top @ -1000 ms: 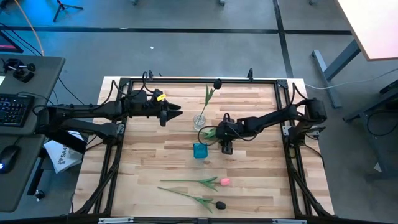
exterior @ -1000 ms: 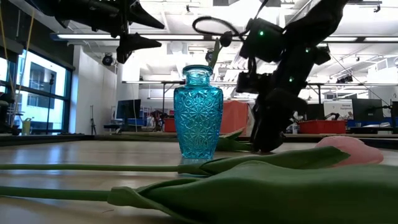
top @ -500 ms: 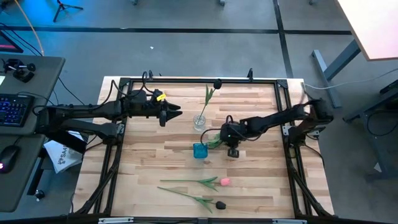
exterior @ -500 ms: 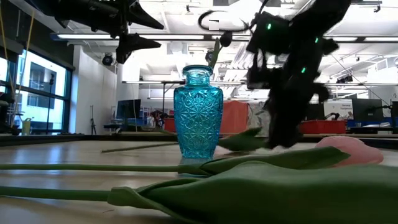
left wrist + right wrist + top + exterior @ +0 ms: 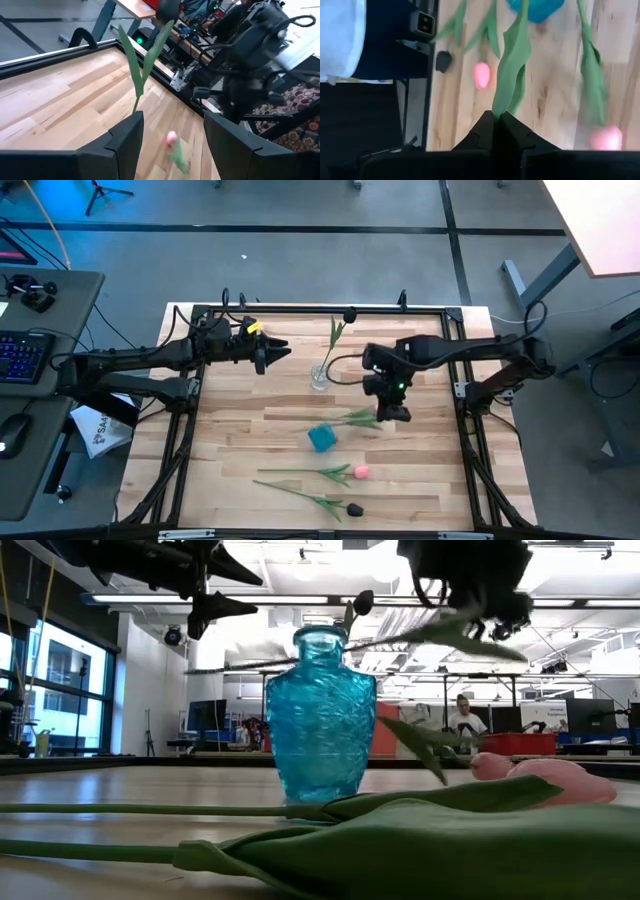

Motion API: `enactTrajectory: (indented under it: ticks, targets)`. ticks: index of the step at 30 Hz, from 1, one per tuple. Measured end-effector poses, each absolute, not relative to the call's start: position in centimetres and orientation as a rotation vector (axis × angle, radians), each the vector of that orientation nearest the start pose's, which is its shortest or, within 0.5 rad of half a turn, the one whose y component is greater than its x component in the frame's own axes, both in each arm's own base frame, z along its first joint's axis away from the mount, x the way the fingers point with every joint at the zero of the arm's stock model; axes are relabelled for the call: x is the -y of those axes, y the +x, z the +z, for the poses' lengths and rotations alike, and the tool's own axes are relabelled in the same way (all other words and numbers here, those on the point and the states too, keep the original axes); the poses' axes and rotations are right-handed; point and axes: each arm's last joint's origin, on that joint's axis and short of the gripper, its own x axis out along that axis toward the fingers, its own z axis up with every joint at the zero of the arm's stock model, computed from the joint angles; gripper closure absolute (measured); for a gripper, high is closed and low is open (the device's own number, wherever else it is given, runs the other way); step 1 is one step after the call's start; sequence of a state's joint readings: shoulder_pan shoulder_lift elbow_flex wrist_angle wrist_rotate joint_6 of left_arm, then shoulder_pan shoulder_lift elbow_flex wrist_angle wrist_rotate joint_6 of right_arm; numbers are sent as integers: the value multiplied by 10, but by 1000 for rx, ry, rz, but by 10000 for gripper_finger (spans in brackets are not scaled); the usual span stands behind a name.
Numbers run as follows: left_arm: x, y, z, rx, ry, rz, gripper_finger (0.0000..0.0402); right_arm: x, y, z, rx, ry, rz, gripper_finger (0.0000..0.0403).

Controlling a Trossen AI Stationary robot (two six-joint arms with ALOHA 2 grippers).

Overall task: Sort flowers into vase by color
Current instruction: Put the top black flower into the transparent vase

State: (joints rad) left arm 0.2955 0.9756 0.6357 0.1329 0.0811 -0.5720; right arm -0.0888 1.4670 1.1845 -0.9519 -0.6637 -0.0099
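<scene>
Near edge: a dark-headed tulip (image 5: 330, 504) lies closest on the table (image 5: 240, 430), and a pink tulip (image 5: 335, 472) lies just beyond it, both flat, stems running left.
Blue vase (image 5: 321, 438): near mid-table, left of the right arm; the high view suggests it is tilted or tipped, while the low view shows it roughly upright, so I cannot tell which.
Right gripper (image 5: 391, 413): right of centre, fingers pinched together on the stem of a lifted pink tulip (image 5: 360, 419).
Clear vase (image 5: 321, 375): farther back, holding one dark-headed tulip (image 5: 335, 335).
Left gripper (image 5: 276, 352): far left, waiting, fingers partly open and holding nothing.
Handling: the flowers look light and limp, with thin stems that bend and swing, so a grip low on the stem, clear of the leaves, seems safest; the glass vases appear easy to knock.
View difference: the right wrist view shows the closed fingertips on green stem, which the high view hides; only the low view shows a person in the room beyond.
</scene>
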Motion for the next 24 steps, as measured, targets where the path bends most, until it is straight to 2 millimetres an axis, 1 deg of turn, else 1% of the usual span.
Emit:
enactTrajectory:
  ticks: [3, 7, 14, 18, 21, 24]
  targets:
    - [-61, 209, 277, -138, -606, 266, 204, 13, 276, 281, -1145, 414, 471, 398]
    - [-61, 209, 277, -139, -604, 264, 204, 21, 271, 289, -1199, 350, 377, 400]
    - [-61, 209, 280, -145, -549, 252, 204, 31, 262, 295, -1279, 348, 316, 400]
    - [-56, 212, 299, -167, -385, 182, 204, 32, 260, 304, -1286, 324, 307, 400]
    - [-48, 214, 317, -264, -262, 142, 204, 34, 258, 313, -1308, 272, 243, 400]
    - [-40, 214, 338, -367, -139, 92, 204, 35, 259, 326, -1284, 236, 201, 400]
